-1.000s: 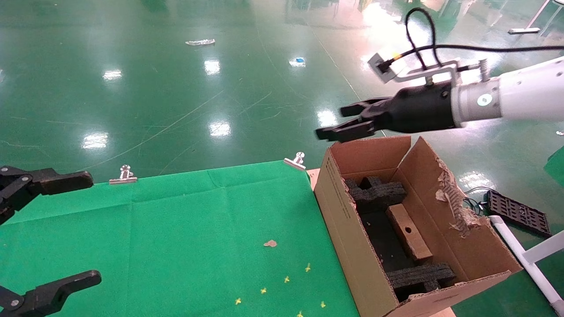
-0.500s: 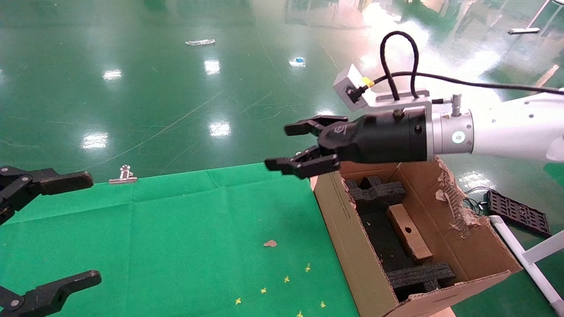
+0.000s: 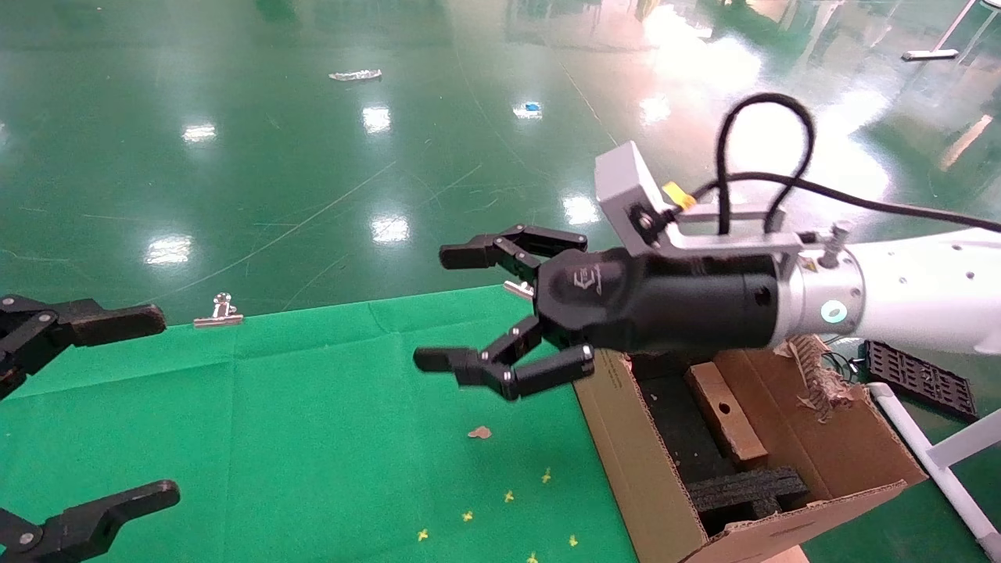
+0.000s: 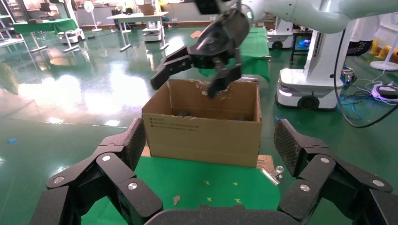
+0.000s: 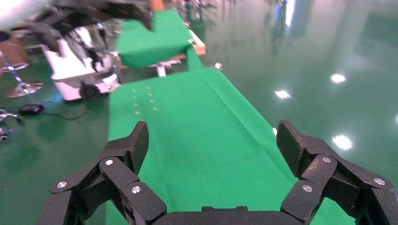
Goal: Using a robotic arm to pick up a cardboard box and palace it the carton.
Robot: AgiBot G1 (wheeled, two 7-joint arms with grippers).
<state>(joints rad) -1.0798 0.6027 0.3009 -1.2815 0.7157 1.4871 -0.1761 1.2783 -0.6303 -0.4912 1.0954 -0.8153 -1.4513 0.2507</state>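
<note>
Black left gripper (image 3: 74, 407) parked at the green cloth's (image 3: 313, 422) left edge, fingers spread, empty. Right gripper (image 3: 500, 313) over the cloth beside the carton (image 3: 626, 453), fingers wide apart, empty. Cardboard box (image 3: 723, 410) lies in the carton between black foam inserts (image 3: 747, 489).

The left gripper (image 4: 206, 154) fills the lower frame, fingers spread wide. At centre stands the carton (image 4: 202, 124); the right gripper (image 4: 199, 65) hovers splayed above it.
</note>
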